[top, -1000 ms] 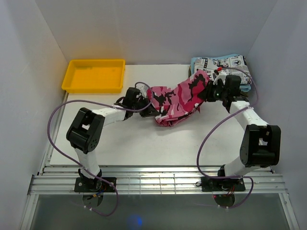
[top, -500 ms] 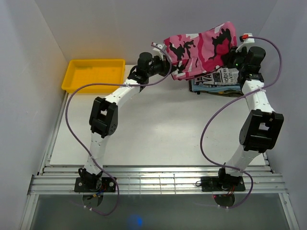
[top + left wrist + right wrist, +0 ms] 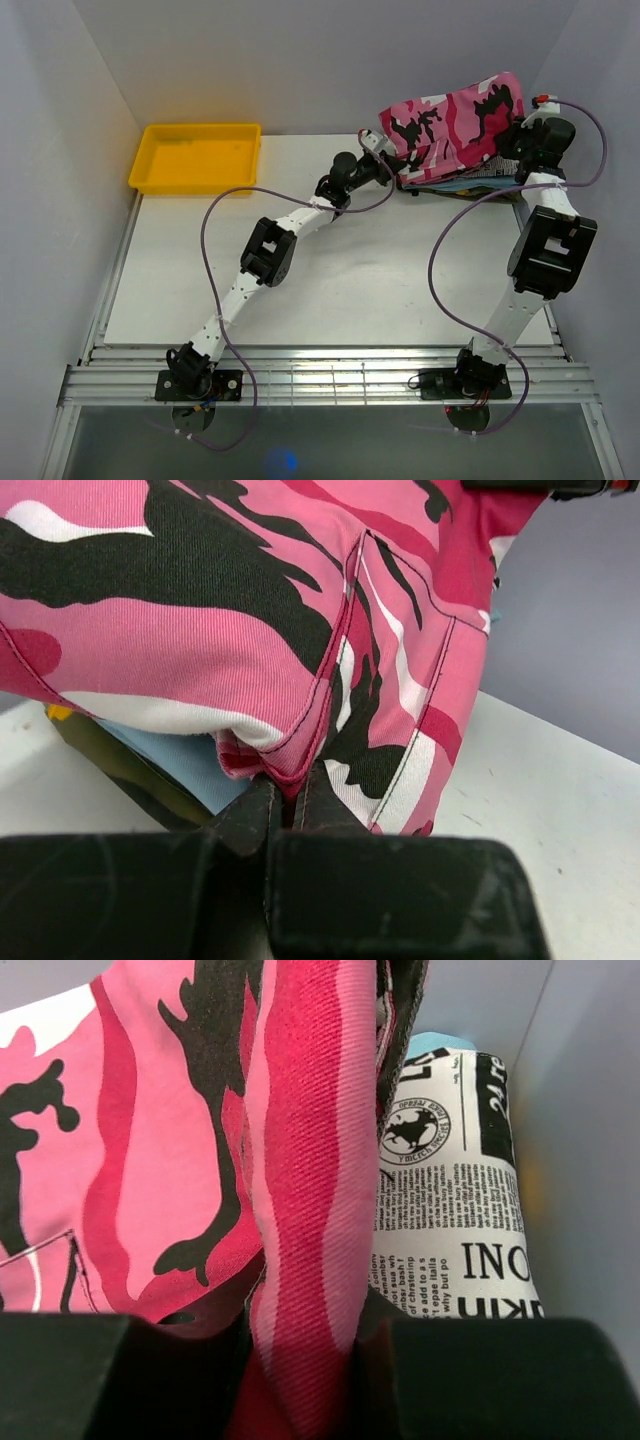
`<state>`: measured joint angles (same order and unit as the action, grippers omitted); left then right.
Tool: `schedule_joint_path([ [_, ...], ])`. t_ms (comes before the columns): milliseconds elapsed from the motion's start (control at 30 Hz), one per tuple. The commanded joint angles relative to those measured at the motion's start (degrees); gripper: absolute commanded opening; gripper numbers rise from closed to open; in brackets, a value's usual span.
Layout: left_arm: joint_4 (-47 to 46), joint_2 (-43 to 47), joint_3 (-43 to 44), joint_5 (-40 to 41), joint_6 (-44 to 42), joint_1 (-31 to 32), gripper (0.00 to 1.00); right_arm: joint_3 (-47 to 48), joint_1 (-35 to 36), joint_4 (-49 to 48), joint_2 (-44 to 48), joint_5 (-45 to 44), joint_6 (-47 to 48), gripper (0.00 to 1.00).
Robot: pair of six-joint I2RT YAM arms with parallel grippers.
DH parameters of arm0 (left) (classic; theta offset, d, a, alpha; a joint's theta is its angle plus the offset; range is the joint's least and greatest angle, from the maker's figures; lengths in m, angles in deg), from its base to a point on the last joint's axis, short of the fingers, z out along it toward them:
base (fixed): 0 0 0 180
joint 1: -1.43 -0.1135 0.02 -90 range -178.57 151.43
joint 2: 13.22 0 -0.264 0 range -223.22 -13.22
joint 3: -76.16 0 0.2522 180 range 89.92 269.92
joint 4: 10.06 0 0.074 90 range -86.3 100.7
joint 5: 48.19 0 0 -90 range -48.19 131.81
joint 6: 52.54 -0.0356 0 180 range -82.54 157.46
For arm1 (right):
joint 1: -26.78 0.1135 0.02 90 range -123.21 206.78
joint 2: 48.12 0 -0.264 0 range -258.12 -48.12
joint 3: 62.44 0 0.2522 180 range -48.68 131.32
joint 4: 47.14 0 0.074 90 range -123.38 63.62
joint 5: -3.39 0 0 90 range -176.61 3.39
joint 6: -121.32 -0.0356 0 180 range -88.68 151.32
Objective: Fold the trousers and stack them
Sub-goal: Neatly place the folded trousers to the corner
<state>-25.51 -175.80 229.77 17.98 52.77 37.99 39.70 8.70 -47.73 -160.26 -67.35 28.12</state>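
Left claw (image 3: 285, 798) clenched on trousers (image 3: 450, 122) hem; right claw (image 3: 300, 1345) clenched on thick fold. Held stretched between both claws, above newspaper-print garment (image 3: 450, 1240) beneath right claw. Folding apparently done; lowering onto stack and releasing left to do.

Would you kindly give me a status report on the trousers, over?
Left gripper shut on trousers, right gripper shut on them too. Trousers held aloft over the newspaper-print garment, far right. Nothing seen in the way.
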Motion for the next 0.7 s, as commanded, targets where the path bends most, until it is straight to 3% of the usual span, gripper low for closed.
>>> schedule_joint_path([
  [0,-11.20,0.95,3.50,6.08,-4.49,-1.22,0.00,1.28,-3.27,-13.60,0.87,-4.77,-1.01,0.08],
  [233,-18.94,-0.72,4.03,7.14,-9.41,-1.49,0.00,1.26,-5.55,-15.01,-0.37,-1.78,-11.37,0.08],
  [400,-25.36,4.64,-2.65,6.26,-10.56,-1.49,0.00,3.46,-7.40,-14.13,0.78,-0.46,-18.50,0.08],
  [533,-24.23,2.28,1.12,5.55,-11.44,-1.40,0.00,3.38,-9.07,-13.78,-0.45,-1.34,-19.91,0.08],
  [667,-27.54,1.92,-0.36,6.96,-13.55,-1.14,0.00,0.40,-10.04,-14.83,-0.45,-0.56,-20.26,0.08],
])
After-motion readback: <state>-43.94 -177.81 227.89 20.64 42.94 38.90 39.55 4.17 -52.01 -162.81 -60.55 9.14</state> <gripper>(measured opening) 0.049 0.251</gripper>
